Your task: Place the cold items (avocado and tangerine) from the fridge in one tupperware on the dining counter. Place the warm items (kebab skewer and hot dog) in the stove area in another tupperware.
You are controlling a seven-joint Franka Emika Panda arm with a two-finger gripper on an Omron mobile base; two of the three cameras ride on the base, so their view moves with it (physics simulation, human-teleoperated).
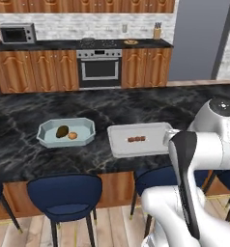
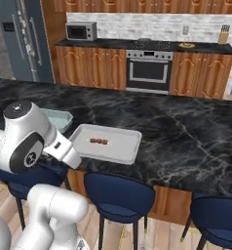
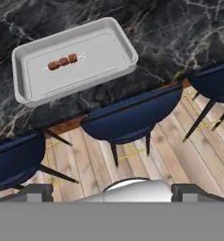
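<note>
kebab skewer point(image 3: 63, 62) in grey tupperware point(image 3: 115, 37), end effector open

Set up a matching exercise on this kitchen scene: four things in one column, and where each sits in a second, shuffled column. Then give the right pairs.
Things
1. avocado
2. kebab skewer
3. microwave
4. oven

Places
A. built in between the wooden cabinets, under the stove top
B. in the white rectangular tupperware
C. at the far left end of the back counter
D. in the pale blue tupperware, beside the tangerine

Pairs: 1-D, 2-B, 3-C, 4-A
</note>
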